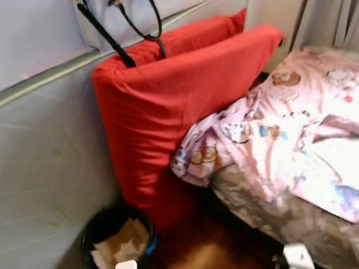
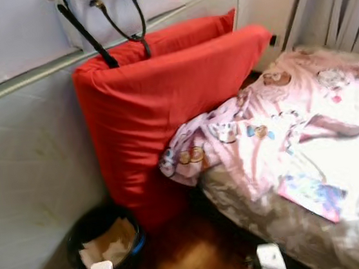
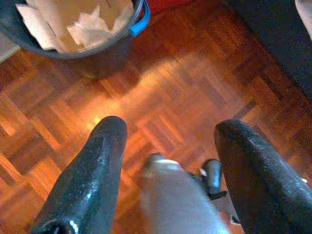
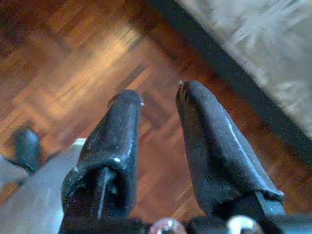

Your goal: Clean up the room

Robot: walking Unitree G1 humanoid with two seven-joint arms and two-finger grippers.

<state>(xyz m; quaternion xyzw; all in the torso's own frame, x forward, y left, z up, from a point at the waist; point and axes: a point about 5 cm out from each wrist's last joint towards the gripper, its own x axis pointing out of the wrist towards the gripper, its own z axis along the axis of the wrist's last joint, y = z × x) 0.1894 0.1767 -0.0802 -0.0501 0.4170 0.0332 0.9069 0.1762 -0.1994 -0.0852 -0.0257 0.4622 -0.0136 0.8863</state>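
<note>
The crumpled pink blanket [image 1: 276, 130] is seen spilling off the bed's near corner against the red cushion [image 1: 176, 102]. The left gripper [image 3: 168, 141], fingers wide and empty, could be knocked into the paper-filled bin [image 1: 117, 239] nearby. The right gripper [image 4: 158, 105] is held narrowly parted, empty. Arms are cut off in the eye views

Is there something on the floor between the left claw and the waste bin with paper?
Nothing visible: bare parquet floor lies between the open left claw and the waste bin.
</note>
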